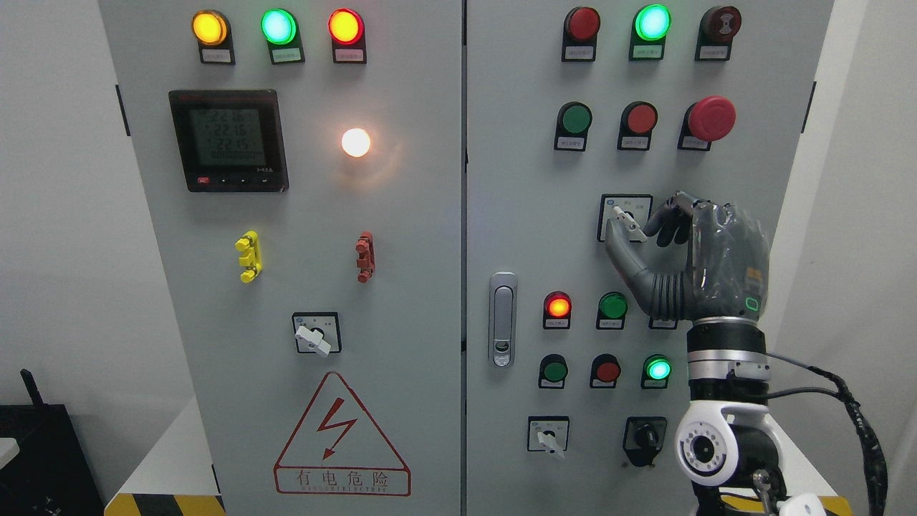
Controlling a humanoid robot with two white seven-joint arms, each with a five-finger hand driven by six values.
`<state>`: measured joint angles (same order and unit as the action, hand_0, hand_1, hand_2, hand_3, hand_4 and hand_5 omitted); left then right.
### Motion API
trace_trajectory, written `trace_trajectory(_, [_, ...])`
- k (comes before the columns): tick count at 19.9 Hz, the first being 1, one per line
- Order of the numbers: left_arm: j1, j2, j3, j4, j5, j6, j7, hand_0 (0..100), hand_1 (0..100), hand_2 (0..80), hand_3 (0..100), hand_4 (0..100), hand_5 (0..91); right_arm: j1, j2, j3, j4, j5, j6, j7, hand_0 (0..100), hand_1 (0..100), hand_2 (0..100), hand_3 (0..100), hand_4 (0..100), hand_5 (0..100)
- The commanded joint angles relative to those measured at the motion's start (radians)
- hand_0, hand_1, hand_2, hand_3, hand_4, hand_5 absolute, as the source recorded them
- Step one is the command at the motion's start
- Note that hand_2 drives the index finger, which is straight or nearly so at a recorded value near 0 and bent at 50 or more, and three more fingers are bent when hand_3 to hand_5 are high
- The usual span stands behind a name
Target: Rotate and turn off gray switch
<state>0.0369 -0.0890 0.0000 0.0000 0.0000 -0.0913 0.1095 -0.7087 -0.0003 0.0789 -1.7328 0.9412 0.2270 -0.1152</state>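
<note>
The fingers [663, 222] of the right hand [698, 261] are clamped on the gray switch [625, 223], thumb pressed against the knob's left side from below and the dark fingertips curled in from the right. The cabinet [430, 287] fills the view, two gray doors side by side, and the switch sits on the right door, in the middle row just under a red push button [640, 118] and left of the palm. The right arm [720, 401] rises upright from the lower right edge, its white wrist joint below, a black cable looping off to the right, the palm held vertical and turned toward the panel. A similar white-handled switch [314, 337] sits on the left door, well apart.
</note>
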Motion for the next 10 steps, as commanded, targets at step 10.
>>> trace_trajectory(10, [0.000, 0.000, 0.032, 0.023, -0.008, 0.001, -0.001, 12, 39, 0.0, 0, 0, 0.0, -0.011, -0.015, 0.012, 0.013, 0.002, 0.011, 0.003, 24, 44, 68, 84, 84, 100])
